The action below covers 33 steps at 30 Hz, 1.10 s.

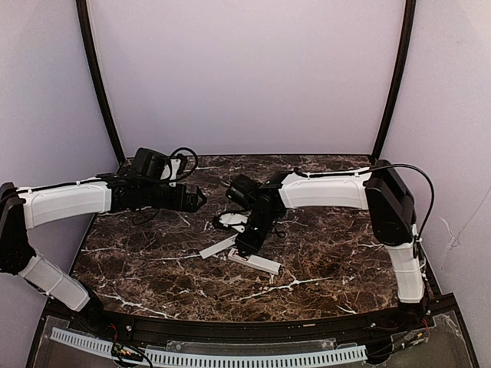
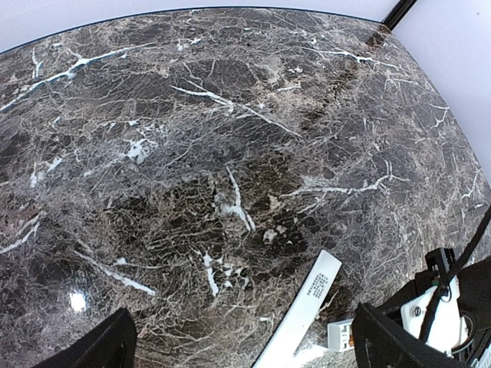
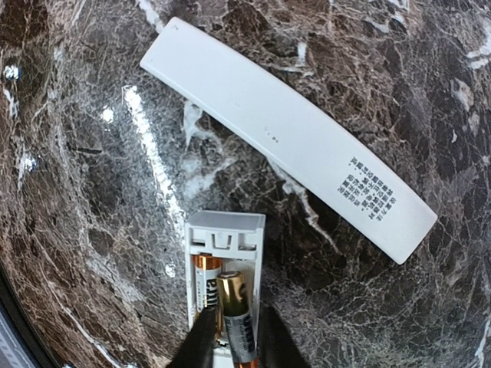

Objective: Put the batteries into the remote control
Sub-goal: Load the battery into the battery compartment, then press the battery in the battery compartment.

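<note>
We see the remote control [image 1: 259, 263] lying flat on the marble table [image 1: 153, 261], just toward 6 o'clock from the table's middle. It lies face down with its battery bay open. From the right wrist camera, the first battery [image 3: 202, 285] lies seated in the left slot of the bay. The second battery [image 3: 236, 307] sits tilted over the right slot, its gold end pointing to 12 o'clock. The right gripper [image 3: 236, 341] pinches that second battery, one dark fingertip [image 3: 201, 341] against each of its sides. The battery cover [image 3: 284, 138], a thin white strip with small print at one end, lies flat on the marble at 1 o'clock from the remote's open end, close by but not touching. The left gripper [image 1: 198, 199] hangs above the table at 10 o'clock from the remote, well apart from it, its fingers spread wide and holding nothing.
</note>
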Each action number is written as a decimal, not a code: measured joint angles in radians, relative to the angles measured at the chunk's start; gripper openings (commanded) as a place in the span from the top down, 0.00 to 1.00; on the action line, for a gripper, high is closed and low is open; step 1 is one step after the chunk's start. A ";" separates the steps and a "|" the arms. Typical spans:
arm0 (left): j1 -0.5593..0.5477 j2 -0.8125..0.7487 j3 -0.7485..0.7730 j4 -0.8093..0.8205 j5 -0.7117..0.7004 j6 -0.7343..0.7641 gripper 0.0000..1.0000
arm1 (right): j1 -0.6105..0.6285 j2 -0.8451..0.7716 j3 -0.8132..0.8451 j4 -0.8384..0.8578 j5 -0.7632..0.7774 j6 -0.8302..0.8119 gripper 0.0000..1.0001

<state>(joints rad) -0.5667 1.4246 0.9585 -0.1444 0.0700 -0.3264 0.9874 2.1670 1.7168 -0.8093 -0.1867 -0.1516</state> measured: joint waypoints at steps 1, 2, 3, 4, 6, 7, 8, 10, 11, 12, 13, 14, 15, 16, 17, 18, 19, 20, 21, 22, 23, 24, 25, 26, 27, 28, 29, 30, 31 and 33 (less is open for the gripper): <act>0.000 0.000 0.000 0.000 0.000 0.000 0.01 | 0.000 0.003 0.002 0.000 -0.002 -0.006 0.72; 0.001 0.000 0.000 0.000 0.001 0.000 0.01 | 0.000 0.003 0.003 0.000 -0.005 0.002 0.71; 0.001 0.000 0.000 0.000 0.001 -0.001 0.01 | 0.000 0.003 0.003 -0.002 -0.008 0.002 0.69; 0.002 0.000 0.000 0.000 0.001 -0.001 0.01 | 0.000 0.003 0.003 -0.001 -0.011 0.001 0.69; 0.002 0.000 0.000 0.000 0.001 -0.001 0.02 | 0.000 0.003 0.003 0.000 -0.018 0.004 0.68; 0.002 0.000 0.000 0.000 0.001 -0.002 0.01 | -0.001 0.003 0.003 0.000 -0.020 0.005 0.68; 0.002 0.000 0.000 0.000 0.001 -0.003 0.01 | -0.002 0.003 0.003 0.000 -0.023 0.005 0.68; 0.002 0.000 0.000 0.000 0.002 -0.005 0.01 | -0.006 0.001 0.003 0.003 -0.031 0.007 0.67; 0.002 0.000 0.000 0.000 0.002 -0.007 0.02 | -0.010 -0.002 0.002 0.006 -0.035 0.008 0.66; 0.002 0.000 -0.001 0.001 0.003 -0.007 0.01 | -0.016 -0.009 -0.006 0.016 -0.044 0.011 0.66; 0.002 0.000 -0.004 0.002 0.006 -0.008 0.02 | -0.024 -0.021 -0.020 0.027 -0.053 0.015 0.67; 0.002 0.000 -0.008 0.002 0.009 -0.008 0.01 | -0.033 -0.039 -0.039 0.040 -0.064 0.019 0.68; 0.003 0.000 -0.013 0.003 0.016 -0.008 0.02 | -0.043 -0.066 -0.067 0.055 -0.078 0.025 0.69; 0.003 0.000 -0.020 0.005 0.023 -0.009 0.02 | -0.056 -0.101 -0.103 0.072 -0.096 0.035 0.69; 0.003 0.000 -0.027 0.009 0.028 -0.009 0.04 | -0.069 -0.134 -0.134 0.084 -0.112 0.043 0.69; 0.004 0.000 -0.037 0.011 0.037 -0.009 0.05 | -0.082 -0.172 -0.170 0.106 -0.130 0.056 0.70; 0.004 0.000 -0.046 0.016 0.048 -0.009 0.10 | -0.095 -0.216 -0.208 0.129 -0.152 0.069 0.71; 0.005 0.000 -0.055 0.018 0.059 -0.009 0.12 | -0.103 -0.249 -0.237 0.150 -0.167 0.082 0.72; 0.006 0.000 -0.067 0.026 0.078 -0.010 0.18 | -0.116 -0.290 -0.276 0.177 -0.187 0.099 0.74; 0.006 0.000 -0.080 0.035 0.099 -0.008 0.21 | -0.127 -0.327 -0.312 0.205 -0.208 0.122 0.75; 0.006 0.000 -0.093 0.044 0.123 -0.011 0.28 | -0.134 -0.352 -0.339 0.227 -0.226 0.140 0.77; 0.007 0.000 -0.107 0.053 0.157 -0.007 0.31 | -0.138 -0.376 -0.370 0.257 -0.249 0.167 0.78; 0.007 0.001 -0.118 0.063 0.185 -0.011 0.38 | -0.140 -0.389 -0.392 0.277 -0.268 0.186 0.80; 0.006 0.002 -0.127 0.074 0.212 -0.014 0.40 | -0.140 -0.399 -0.420 0.307 -0.294 0.219 0.83; 0.006 0.006 -0.135 0.086 0.239 -0.018 0.44 | -0.140 -0.400 -0.438 0.328 -0.314 0.239 0.85; 0.006 0.011 -0.141 0.101 0.267 -0.019 0.46 | -0.140 -0.401 -0.460 0.355 -0.334 0.267 0.86; 0.004 0.018 -0.145 0.113 0.287 -0.023 0.47 | -0.139 -0.400 -0.485 0.380 -0.351 0.298 0.87; -0.002 0.028 -0.147 0.123 0.306 -0.024 0.48 | -0.139 -0.400 -0.503 0.395 -0.363 0.317 0.87; -0.006 0.040 -0.147 0.133 0.322 -0.025 0.48 | -0.138 -0.400 -0.521 0.410 -0.374 0.340 0.87; -0.019 0.063 -0.147 0.148 0.345 -0.026 0.48 | -0.137 -0.399 -0.542 0.430 -0.386 0.371 0.88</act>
<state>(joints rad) -0.5858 1.4872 0.8116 0.0032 0.4149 -0.3523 0.8501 1.7679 1.1744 -0.3790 -0.5728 0.2195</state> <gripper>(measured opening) 0.526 0.131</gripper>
